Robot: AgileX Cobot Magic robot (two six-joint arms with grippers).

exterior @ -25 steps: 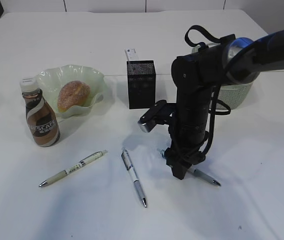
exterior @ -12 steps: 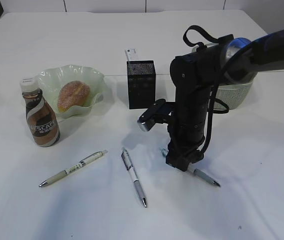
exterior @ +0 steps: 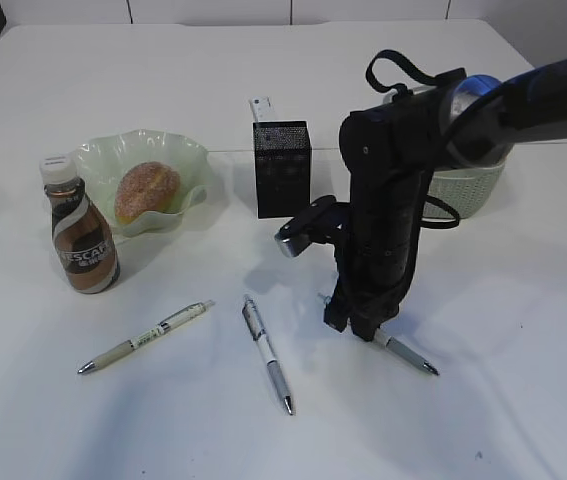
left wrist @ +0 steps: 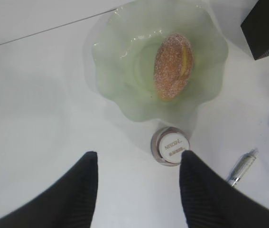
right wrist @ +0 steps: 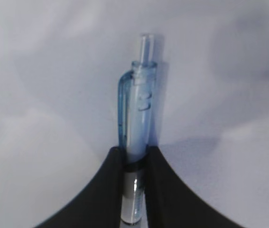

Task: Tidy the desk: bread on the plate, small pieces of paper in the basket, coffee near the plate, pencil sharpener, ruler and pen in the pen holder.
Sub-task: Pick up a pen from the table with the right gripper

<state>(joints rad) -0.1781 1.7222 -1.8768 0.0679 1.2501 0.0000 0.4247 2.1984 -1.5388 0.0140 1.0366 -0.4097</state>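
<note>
Clear pen (right wrist: 136,142) half-hidden between tool (right wrist: 135,164) fingers.

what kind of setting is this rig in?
Probably a staged desk on a lab bench: plain white tabletop, loose pens, a square black mesh pen holder, plus a sugared bun in a ruffled pale green dish.

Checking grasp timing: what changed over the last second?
The right gripper closed onto the blue-clip pen lying on the desk; the pen hasn't lifted. The left gripper stayed open above the coffee. The other two pens, bread and pen holder are unmoved.
</note>
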